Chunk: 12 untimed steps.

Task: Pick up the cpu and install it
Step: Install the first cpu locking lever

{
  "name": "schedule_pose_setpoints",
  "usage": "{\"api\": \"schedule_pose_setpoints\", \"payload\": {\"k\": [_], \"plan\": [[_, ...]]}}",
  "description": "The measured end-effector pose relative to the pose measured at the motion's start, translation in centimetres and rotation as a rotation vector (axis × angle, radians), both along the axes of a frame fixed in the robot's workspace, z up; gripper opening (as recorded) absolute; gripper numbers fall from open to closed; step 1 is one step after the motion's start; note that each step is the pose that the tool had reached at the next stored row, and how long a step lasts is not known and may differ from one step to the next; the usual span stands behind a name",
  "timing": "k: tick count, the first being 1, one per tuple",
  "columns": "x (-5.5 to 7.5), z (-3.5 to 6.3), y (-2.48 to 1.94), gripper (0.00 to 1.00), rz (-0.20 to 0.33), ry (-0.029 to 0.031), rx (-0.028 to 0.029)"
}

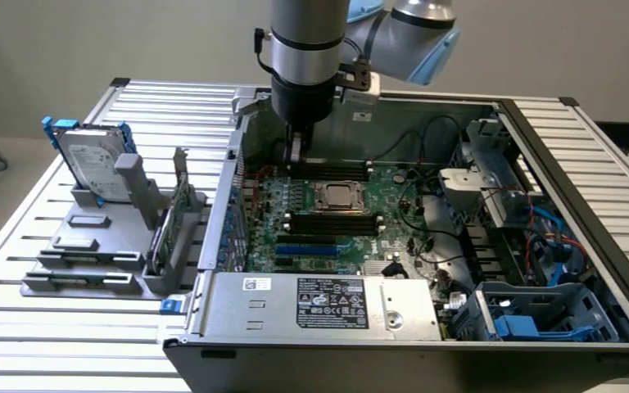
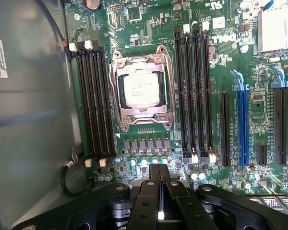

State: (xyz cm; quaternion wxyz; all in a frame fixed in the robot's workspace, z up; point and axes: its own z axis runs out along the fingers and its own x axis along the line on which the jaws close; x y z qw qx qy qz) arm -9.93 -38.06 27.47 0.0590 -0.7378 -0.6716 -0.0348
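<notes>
The cpu (image 2: 141, 90), a small square chip with a dull silver top, lies flat inside the metal-framed socket (image 2: 116, 91) on the green motherboard (image 2: 230, 52). In the exterior view the cpu (image 1: 337, 196) sits in the middle of the board inside the open computer case (image 1: 511, 110). My gripper (image 2: 159, 168) hangs over the board a short way to one side of the socket, its black fingers (image 2: 152, 184) pressed together with nothing between them. The exterior view has the gripper (image 1: 292, 157) just above the board, toward the exterior view's left of the cpu.
Black memory slots (image 2: 93, 100) flank the socket on both sides. The case's grey side wall (image 2: 29, 120) stands close to the gripper. A silver hard drive with blue brackets (image 1: 91, 164) stands in a grey holder (image 1: 85, 254) outside the case. A power supply (image 1: 326, 304) lies along the case's near edge.
</notes>
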Motion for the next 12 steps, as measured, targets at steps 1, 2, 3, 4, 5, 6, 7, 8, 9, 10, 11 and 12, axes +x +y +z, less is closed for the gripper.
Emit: {"api": "schedule_pose_setpoints", "payload": {"k": [1, 2, 3, 4, 5, 6, 7, 8, 9, 10, 11, 12], "plan": [[0.00, -0.03, 0.05, 0.11, 0.006, -0.0019, -0.0065], [0.00, -0.07, 0.10, 0.11, 0.013, -0.0039, -0.0131], [0.00, -0.11, 0.14, 0.11, 0.020, -0.0058, -0.0204], [0.00, -0.14, 0.18, 0.11, 0.026, -0.0074, -0.0273], [0.00, -0.17, 0.22, 0.11, 0.033, -0.0091, -0.0342], [0.00, -0.19, 0.25, 0.11, 0.040, -0.0103, -0.0409], [0.00, -0.19, 0.25, 0.11, 0.043, -0.0106, -0.0448], [0.00, -0.19, 0.25, 0.11, 0.043, -0.0106, -0.0448], [0.00, -0.19, 0.25, 0.11, 0.043, -0.0105, -0.0449], [0.00, -0.19, 0.25, 0.11, 0.043, -0.0105, -0.0449], [0.00, -0.19, 0.25, 0.11, 0.043, -0.0105, -0.0449], [0.00, -0.19, 0.25, 0.11, 0.043, -0.0105, -0.0449]]}}
